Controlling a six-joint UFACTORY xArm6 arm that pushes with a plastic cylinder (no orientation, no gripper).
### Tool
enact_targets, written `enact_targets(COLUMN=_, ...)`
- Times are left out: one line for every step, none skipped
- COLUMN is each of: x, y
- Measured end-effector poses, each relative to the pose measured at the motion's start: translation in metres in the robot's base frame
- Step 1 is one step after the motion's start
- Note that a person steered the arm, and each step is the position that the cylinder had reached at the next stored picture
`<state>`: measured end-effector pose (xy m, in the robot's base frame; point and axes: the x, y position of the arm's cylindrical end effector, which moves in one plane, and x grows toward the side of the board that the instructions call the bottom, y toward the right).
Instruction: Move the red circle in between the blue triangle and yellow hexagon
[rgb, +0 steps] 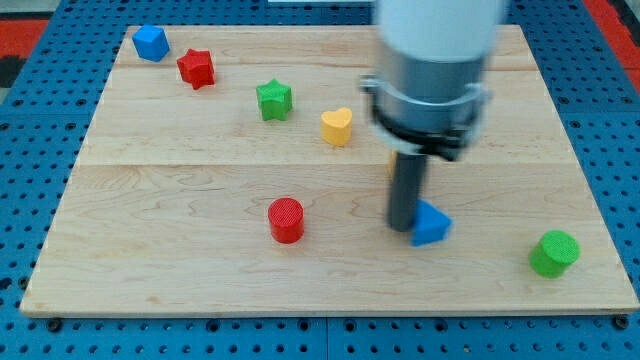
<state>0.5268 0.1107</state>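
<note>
The red circle (286, 219) stands at the lower middle of the wooden board (150, 260). The blue triangle (432, 225) lies to its right. My tip (401, 227) is at the triangle's left edge, touching or nearly touching it, well to the right of the red circle. A small yellow-orange sliver (391, 161) shows just left of the rod, above the tip; it may be the yellow hexagon, mostly hidden by the rod and arm.
A yellow heart (338, 126) and a green star (273, 99) lie at the upper middle. A red star (197, 68) and a blue block (150, 42) sit at the top left. A green circle (554, 252) is at the lower right.
</note>
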Motion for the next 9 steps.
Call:
enact_targets(x=0.007, y=0.014)
enact_targets(x=0.06, y=-0.049)
enact_targets(x=0.069, y=-0.142)
enact_targets(x=0.014, y=-0.183)
enact_targets(x=-0.023, y=-0.158)
enact_targets(x=-0.019, y=-0.094)
enact_targets(x=-0.02, y=-0.04)
enact_targets(x=-0.02, y=-0.02)
enact_targets(x=-0.016, y=-0.003)
